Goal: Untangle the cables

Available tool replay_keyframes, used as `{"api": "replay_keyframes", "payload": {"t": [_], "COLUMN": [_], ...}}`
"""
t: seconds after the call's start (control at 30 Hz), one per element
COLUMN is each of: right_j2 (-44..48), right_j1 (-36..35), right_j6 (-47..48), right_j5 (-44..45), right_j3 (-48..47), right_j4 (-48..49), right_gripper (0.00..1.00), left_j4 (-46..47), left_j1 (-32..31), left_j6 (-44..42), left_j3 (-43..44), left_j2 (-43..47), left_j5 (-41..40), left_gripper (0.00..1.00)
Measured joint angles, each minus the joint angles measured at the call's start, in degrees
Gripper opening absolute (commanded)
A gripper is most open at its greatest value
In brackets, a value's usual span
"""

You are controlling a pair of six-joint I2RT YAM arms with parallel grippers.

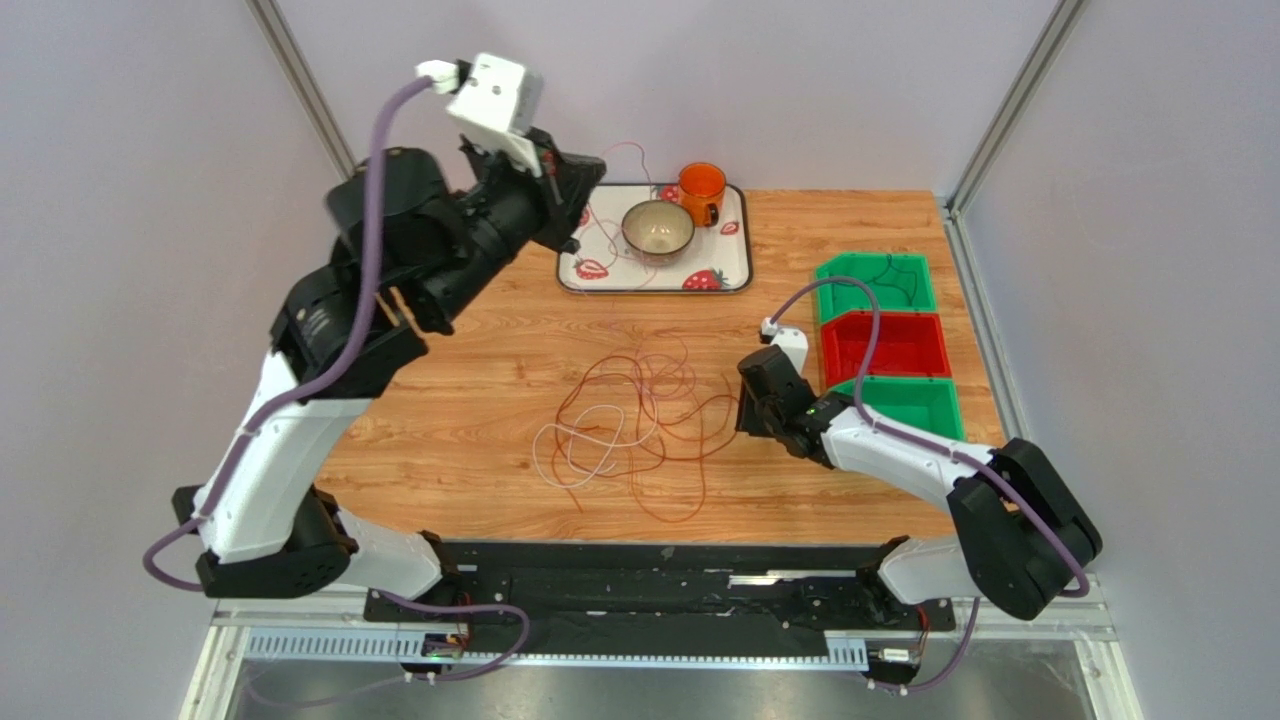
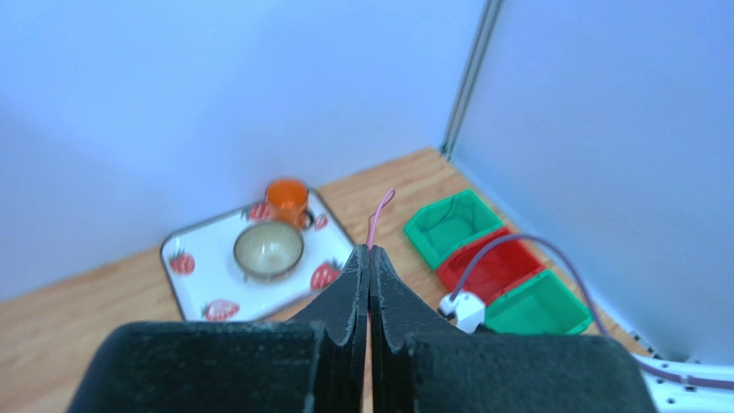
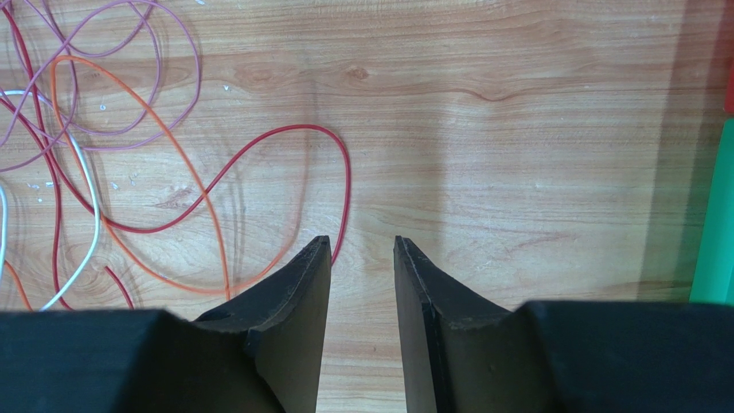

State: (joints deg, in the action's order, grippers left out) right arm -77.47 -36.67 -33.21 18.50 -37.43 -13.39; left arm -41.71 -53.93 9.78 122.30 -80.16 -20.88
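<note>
Here, my left gripper (image 2: 369, 255) is raised in the upper left of the overhead view, at the left edge of a strawberry-print tray (image 1: 727, 276). Its two black fingers are pressed flat together, pinching a pink cable (image 2: 380, 212). A short end of that cable pokes up past the fingertips in the left wrist view.

The rest of the cables (image 1: 631, 428) lie in a loose tangle of thin loops on the wooden table (image 1: 451, 405), in the middle of the overhead frame.

My right gripper (image 3: 362, 245) sits low, just right of that tangle, between it and a row of green and red bins (image 1: 887, 345) at the right side of the frame. Its jaws stand partly apart and hold nothing; only bare wood shows in the gap.

In the right wrist view, a red cable (image 3: 345, 181) curves down to the tip of the finger on the left of the frame. I cannot tell whether it touches. Further left in that frame, an orange cable (image 3: 185, 168), a white cable (image 3: 86, 185) and pale purple loops (image 3: 177, 52) cross over one another.

On the tray sit a bowl (image 1: 658, 228) and, at its upper right, an orange cup (image 1: 700, 188).
</note>
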Motion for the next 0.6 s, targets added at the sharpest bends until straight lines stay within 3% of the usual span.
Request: {"api": "replay_keyframes", "payload": {"t": [0.17, 0.27, 0.43, 0.6], "right_j2": [0.2, 1.5, 9.1, 25.3], "right_j1": [0.0, 0.0, 0.0, 1.3], "right_j6": [0.0, 0.0, 1.1, 2.0], "right_j5": [0.0, -0.1, -2.1, -9.6], "right_j3": [0.1, 0.8, 2.4, 2.4], "right_j4": [0.2, 0.4, 0.0, -0.7], "right_gripper": [0.36, 0.37, 0.52, 0.56], "left_j4": [8.0, 12.0, 17.7, 19.8], "left_j1": [0.0, 0.0, -0.1, 0.0], "left_j6": [-5.1, -6.5, -6.2, -3.0], "left_j3": [0.6, -3.4, -21.6, -39.4], "left_j2": [5.3, 9.7, 20.0, 25.4], "left_j5": [4.9, 5.8, 4.4, 3.1], "left_gripper": [0.0, 0.0, 0.0, 0.0]}}
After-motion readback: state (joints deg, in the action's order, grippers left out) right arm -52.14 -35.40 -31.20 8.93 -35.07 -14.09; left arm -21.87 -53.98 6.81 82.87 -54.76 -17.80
